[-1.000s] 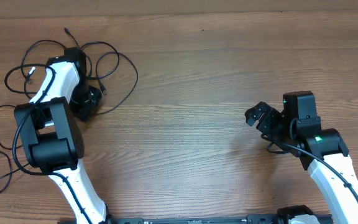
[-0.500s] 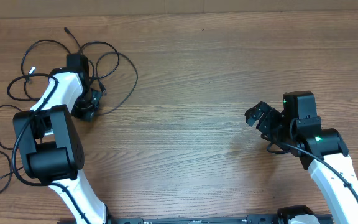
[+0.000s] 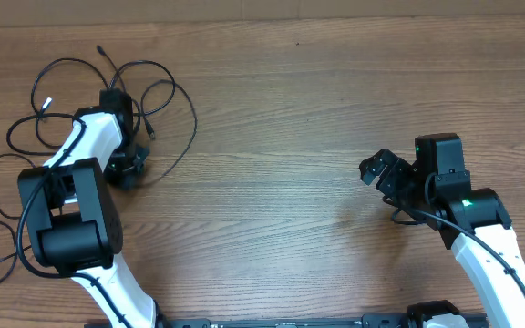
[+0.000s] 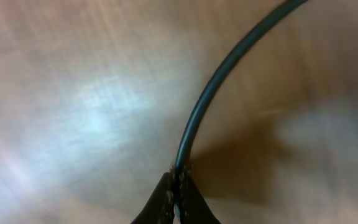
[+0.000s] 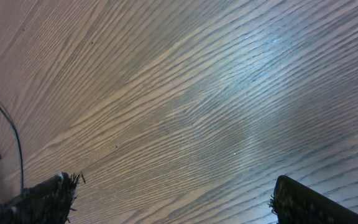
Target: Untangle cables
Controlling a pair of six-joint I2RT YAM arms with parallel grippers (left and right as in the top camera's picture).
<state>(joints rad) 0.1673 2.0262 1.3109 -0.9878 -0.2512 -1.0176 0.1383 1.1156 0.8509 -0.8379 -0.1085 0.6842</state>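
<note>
at far left, left gripper pinches a cable.

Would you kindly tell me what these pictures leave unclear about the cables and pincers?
Overhead: the left arm covers part of the cables; crossings beneath it are hidden.
Left wrist: blurred close-up; the left pincer is shut on the held cable, whose ends leave the frame.
Right wrist: the open right pincer shows only fingertips at the bottom edge.
</note>
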